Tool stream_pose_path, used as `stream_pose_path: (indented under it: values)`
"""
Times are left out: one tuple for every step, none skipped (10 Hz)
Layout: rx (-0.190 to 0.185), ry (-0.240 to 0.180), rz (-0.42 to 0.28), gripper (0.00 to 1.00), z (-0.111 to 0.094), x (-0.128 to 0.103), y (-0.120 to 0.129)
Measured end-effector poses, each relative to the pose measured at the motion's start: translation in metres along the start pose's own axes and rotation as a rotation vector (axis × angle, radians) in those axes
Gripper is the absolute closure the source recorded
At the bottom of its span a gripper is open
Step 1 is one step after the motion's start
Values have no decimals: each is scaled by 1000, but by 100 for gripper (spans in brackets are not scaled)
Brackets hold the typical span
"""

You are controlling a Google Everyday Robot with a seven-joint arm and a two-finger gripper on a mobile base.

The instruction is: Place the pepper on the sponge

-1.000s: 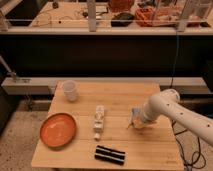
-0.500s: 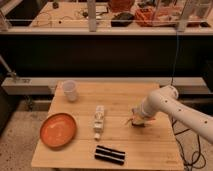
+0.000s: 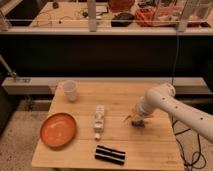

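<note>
Orange pepper point(image 3: 131, 118) in closed claw point(image 3: 137, 120) — tabletop point(image 3: 150, 146)

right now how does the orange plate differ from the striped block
The orange plate is round and plain; the striped block is long, black and white. The plate sits left on the table, the block near its front edge. Both lie flat, left of the claw, low over the table's right.

Orange plate point(image 3: 58, 131), blk/wht striped block point(image 3: 109, 154), white arm point(image 3: 172, 106).
</note>
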Motion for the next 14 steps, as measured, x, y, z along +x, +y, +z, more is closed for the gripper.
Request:
stream_pose_path:
  values:
    - [0, 0, 3, 99, 1, -1, 0]
    - [0, -1, 3, 98, 2, -3, -1]
    - [1, 1, 5, 92, 2, -2, -1]
    - [2, 3, 11, 82, 2, -1, -2]
    - [1, 3, 12, 75, 3, -2, -2]
    - [0, 4, 12, 67, 4, -3, -4]
    - [0, 5, 15, 67, 4, -3, -5]
    - [1, 7, 20, 65, 4, -3, -5]
    - [0, 8, 21, 58, 5, -4, -5]
    - [-1, 8, 22, 52, 6, -4, -5]
    - [-1, 7, 24, 52, 6, -4, -5]
    - [-3, 8, 28, 53, 8, -3, -4]
    - [-2, 9, 31, 49, 8, -3, -5]
    - [-3, 10, 33, 47, 9, -2, -4]
